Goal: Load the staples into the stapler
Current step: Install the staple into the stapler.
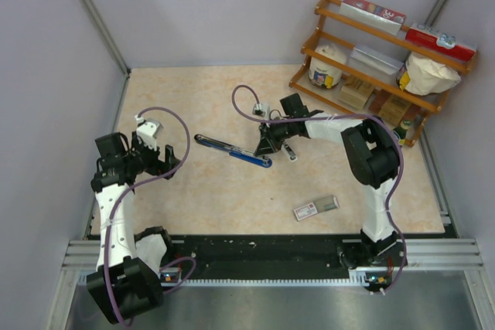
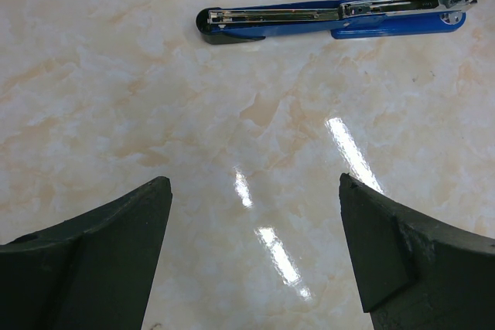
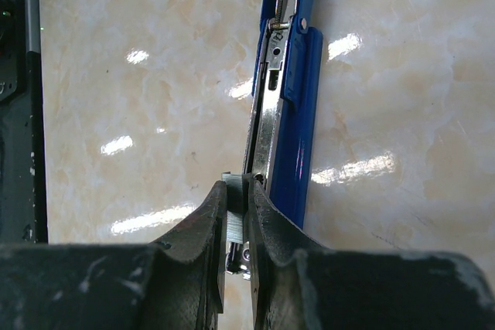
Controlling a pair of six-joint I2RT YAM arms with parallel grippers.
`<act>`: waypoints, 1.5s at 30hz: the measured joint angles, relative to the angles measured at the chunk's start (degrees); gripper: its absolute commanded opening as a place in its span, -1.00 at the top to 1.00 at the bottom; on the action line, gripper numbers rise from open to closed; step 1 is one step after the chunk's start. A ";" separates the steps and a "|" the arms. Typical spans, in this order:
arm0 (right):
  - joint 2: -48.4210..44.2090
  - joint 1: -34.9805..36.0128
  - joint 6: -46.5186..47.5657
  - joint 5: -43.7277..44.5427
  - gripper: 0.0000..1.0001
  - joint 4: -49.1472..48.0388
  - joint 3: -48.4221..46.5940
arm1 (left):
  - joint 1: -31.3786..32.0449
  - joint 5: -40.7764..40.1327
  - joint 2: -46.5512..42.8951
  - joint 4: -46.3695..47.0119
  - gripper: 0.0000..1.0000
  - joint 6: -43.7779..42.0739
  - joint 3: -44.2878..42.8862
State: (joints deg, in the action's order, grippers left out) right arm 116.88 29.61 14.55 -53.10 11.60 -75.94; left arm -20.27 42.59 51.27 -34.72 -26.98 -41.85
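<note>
- Two arms are working, and I judge the job about halfway done. The stapler (image 1: 232, 150) lies folded open at the centre of the top view with its channel bare, and the strip is not yet seated.
- Right arm reaches forward, wrist tipped down over the stapler's right end.
- Left arm is tucked at the left edge, left gripper (image 2: 255, 183) spread wide and holding nothing.
- Red-and-white box (image 1: 315, 208) lies lower right, well apart.
- Right gripper (image 3: 237, 191) pinches the staples (image 3: 234, 226) at the rail's end. Contact unclear.
</note>
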 measured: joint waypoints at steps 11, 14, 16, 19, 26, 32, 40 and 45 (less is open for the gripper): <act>0.00 0.00 0.00 -0.24 0.84 0.04 0.00 | -0.02 0.00 0.00 0.00 -0.86 0.00 0.00; 0.00 -0.02 -0.04 -0.59 0.84 0.04 -0.04 | -0.02 0.00 0.00 0.00 -0.86 0.00 0.02; 0.00 -0.04 -0.13 -0.76 0.83 0.15 -0.28 | -0.02 0.00 0.00 0.00 -0.86 0.00 0.00; 0.00 -0.15 -0.33 -1.22 0.83 0.04 -0.61 | -0.02 0.00 0.00 0.00 -0.86 0.00 0.00; 0.00 -0.28 -1.53 -1.75 0.83 -0.92 -0.70 | -0.02 0.00 0.00 0.00 -0.86 0.00 0.00; 0.00 -0.28 -1.84 -1.57 0.84 -1.88 -0.70 | -0.11 0.00 0.00 0.00 -0.86 0.00 0.02; 0.00 -0.28 -1.79 -1.36 0.84 -2.16 -0.68 | -0.11 0.00 0.00 0.00 -0.86 0.00 0.02; 0.00 -0.28 -1.75 -1.38 0.84 -2.14 -0.68 | -0.13 0.00 0.00 0.00 -0.86 0.00 0.00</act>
State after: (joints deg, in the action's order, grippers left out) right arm 116.88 29.32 12.80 -54.48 9.45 -76.62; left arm -20.40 42.59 51.27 -34.72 -26.98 -41.85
